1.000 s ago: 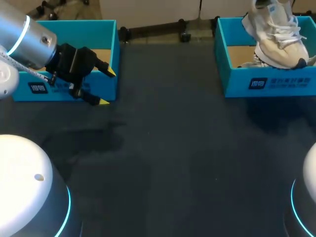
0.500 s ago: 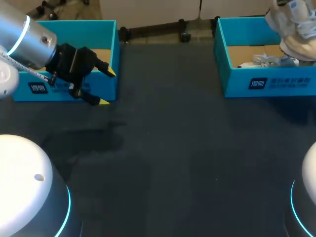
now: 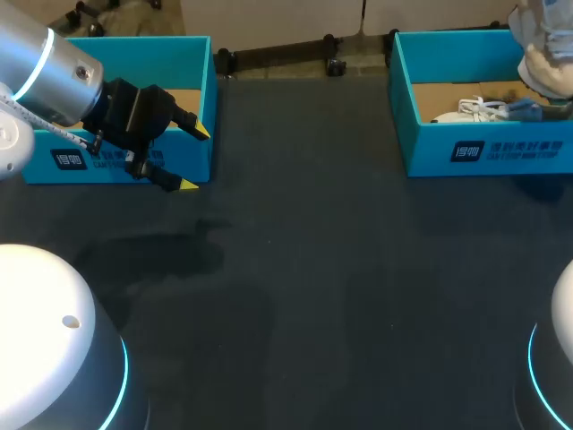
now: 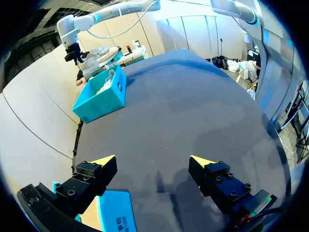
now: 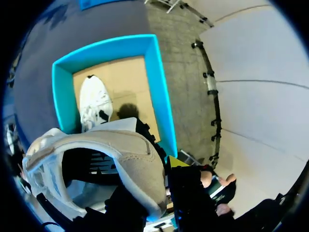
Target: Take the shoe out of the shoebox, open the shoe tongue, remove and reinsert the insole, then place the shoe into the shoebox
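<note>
- Overhead first: the shoe [image 3: 544,55] hangs in the air above the far right corner of the teal shoebox [image 3: 483,150], clear of its rim. It is pale beige with white panels, and the view's edge cuts it off.
- A second shoe [image 3: 479,109], white with loose laces, lies on the shoebox's brown floor.
- The hand holding the shoe is out of this view.
- The left hand [image 3: 194,159] sits at the near corner of the other box [image 3: 134,42], across the dark bench [image 3: 313,269], its yellow tips spread and holding nothing.
- From the left wrist, the left hand [image 4: 153,162] shows both fingers wide apart over bare bench, one of them above a corner of the other box [image 4: 113,212].
- Well ahead stands the shoebox [image 4: 104,99], with the shoe [image 4: 99,54] held above it by the right arm [image 4: 111,12].
- From the right wrist, the right hand [image 5: 161,174] pinches the shoe [image 5: 135,154] at its beige suede heel collar; only one yellow tip shows beside it, and the shoe hides the other finger's tip.
- The dark shoe opening faces this camera, with white mesh at its side.
- Below lies the open shoebox [image 5: 159,82], with the second shoe [image 5: 94,104] along one wall.
</note>
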Tool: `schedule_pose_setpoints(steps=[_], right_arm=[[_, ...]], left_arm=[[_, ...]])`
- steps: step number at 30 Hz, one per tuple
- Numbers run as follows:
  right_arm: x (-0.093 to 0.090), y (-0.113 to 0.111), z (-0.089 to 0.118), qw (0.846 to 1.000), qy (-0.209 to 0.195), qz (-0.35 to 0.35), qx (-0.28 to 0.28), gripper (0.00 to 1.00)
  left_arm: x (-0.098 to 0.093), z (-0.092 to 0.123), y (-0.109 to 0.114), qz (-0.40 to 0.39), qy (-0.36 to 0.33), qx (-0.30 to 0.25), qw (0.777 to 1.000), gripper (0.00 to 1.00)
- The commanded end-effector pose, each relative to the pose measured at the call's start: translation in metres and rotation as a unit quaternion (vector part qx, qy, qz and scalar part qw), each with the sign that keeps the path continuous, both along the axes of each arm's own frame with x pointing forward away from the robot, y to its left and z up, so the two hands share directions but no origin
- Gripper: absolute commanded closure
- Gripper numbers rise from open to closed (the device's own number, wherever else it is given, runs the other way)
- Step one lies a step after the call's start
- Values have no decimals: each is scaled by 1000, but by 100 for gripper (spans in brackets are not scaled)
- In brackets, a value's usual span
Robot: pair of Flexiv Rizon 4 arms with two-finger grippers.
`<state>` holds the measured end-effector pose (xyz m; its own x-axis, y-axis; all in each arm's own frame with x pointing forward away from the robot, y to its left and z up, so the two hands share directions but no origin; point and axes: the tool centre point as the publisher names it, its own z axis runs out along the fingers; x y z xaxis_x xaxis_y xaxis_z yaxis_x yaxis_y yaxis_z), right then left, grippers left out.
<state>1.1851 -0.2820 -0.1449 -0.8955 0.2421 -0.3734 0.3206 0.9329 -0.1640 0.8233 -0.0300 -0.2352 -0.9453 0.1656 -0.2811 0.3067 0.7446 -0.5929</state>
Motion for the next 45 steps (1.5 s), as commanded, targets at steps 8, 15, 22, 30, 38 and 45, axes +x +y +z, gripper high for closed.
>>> schedule_pose_setpoints(steps=[8, 15, 22, 30, 38, 45], right_arm=[[3, -18, -5, 970, -19, -240, 36, 100], [-8, -29, -3, 920, -76, -381, 59, 100], [-14, -36, -9, 857, -99, -496, 100, 100], [-18, -40, -12, 824, -104, -546, 110, 100], [-18, -40, -12, 824, -104, -546, 110, 100], [-18, -40, -12, 824, -104, -546, 110, 100]], left_arm=[[-1, 0, 0, 0, 0, 2, 1000, 0], [-1, 0, 0, 0, 0, 2, 1000, 0], [-1, 0, 0, 0, 0, 2, 1000, 0], [-1, 0, 0, 0, 0, 2, 1000, 0], [-1, 0, 0, 0, 0, 2, 1000, 0], [-1, 0, 0, 0, 0, 2, 1000, 0]])
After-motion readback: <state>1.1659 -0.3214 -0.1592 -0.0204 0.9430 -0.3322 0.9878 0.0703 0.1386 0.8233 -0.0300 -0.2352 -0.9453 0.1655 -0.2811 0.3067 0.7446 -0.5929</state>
